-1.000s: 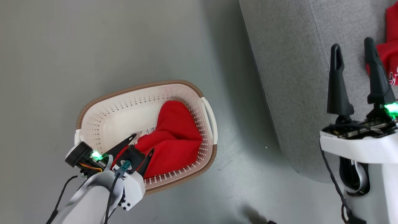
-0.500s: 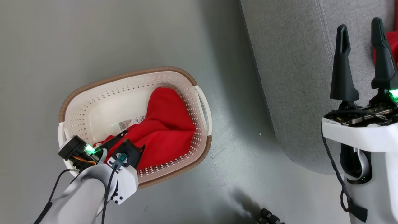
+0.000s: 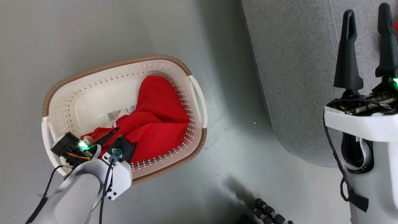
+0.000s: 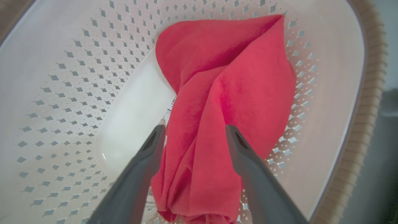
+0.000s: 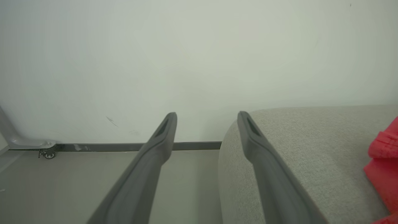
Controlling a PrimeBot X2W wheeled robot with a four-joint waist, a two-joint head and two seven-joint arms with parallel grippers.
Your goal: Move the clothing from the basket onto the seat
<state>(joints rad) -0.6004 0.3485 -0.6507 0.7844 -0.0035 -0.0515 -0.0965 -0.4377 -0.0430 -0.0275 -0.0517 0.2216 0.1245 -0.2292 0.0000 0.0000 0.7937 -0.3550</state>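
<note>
A plain red garment of the clothing (image 3: 157, 119) lies bunched in the right half of the cream basket (image 3: 108, 66) on the floor. My left gripper (image 3: 115, 136) reaches down into the basket at its near side. In the left wrist view the left gripper (image 4: 195, 130) is open, its fingers straddling a raised fold of the red cloth (image 4: 230, 81) inside the basket (image 4: 77, 77). My right gripper (image 3: 367, 15) stands open and empty over the grey seat (image 3: 295, 77). The right wrist view has the right gripper (image 5: 207, 117) at the seat's (image 5: 311, 140) rounded edge, with another red garment (image 5: 384, 165) lying on the seat.
The basket stands on grey floor (image 3: 93, 31) left of the sofa, with a barcode sticker (image 3: 119, 113) on its bottom. A black ribbed object (image 3: 270, 214) lies on the floor near me. A pale wall, a dark baseboard and a caster wheel (image 5: 48, 154) are beyond the sofa.
The head view has shifted. My left gripper has sunk deeper into the basket onto the red cloth, one finger now hidden behind its body. Both grippers have stayed open.
</note>
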